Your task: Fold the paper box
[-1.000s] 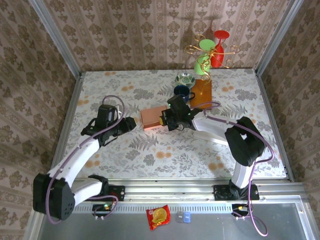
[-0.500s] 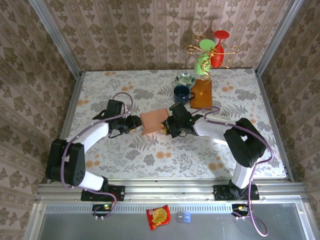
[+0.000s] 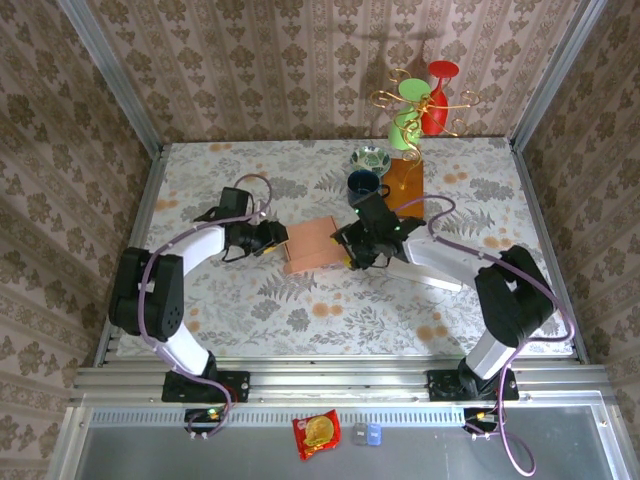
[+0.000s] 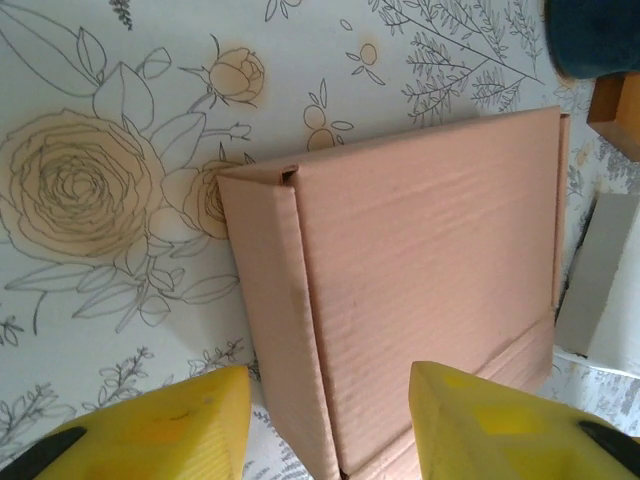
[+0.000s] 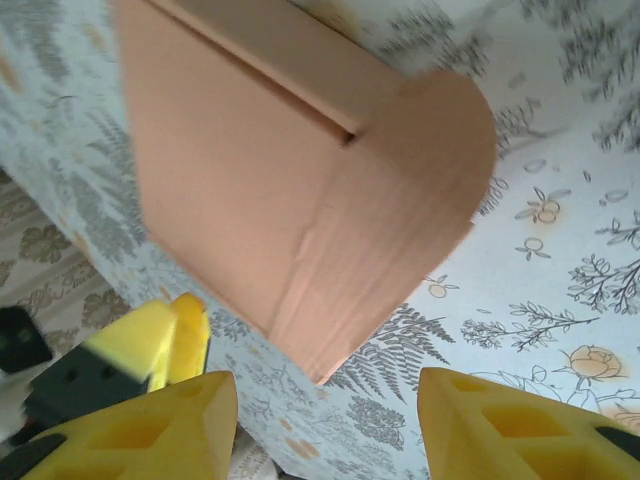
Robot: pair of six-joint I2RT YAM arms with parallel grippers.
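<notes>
- Since both arms are crowding that thing from the sides, anyone wanna explain what each one's actually doing there?

- Sure, left to right. The left gripper point(image 3: 268, 238) sits right at the left edge of the paper box point(image 3: 313, 243), jaws spread. On its wrist cam the box's near side wall runs down between the yellow fingers point(image 4: 160, 430). Can't tell if either pad really touches it. My guess is it's there to brace that side so the box doesn't skate across the table point(image 3: 300, 305).

- And the box itself?

- Mid-table, sandwiched between the two grippers, broad face up, mostly closed by the look of it. The right gripper point(image 3: 350, 252) is just beside the box's right edge, jaws apart too, nothing pinched. From its wrist cam a rounded flap point(image 5: 430, 170) sticks out just ahead of the fingers, not tucked in. I'd bet that's why it's parked there: lined up to push that flap home while the other side gets held steady.
</notes>
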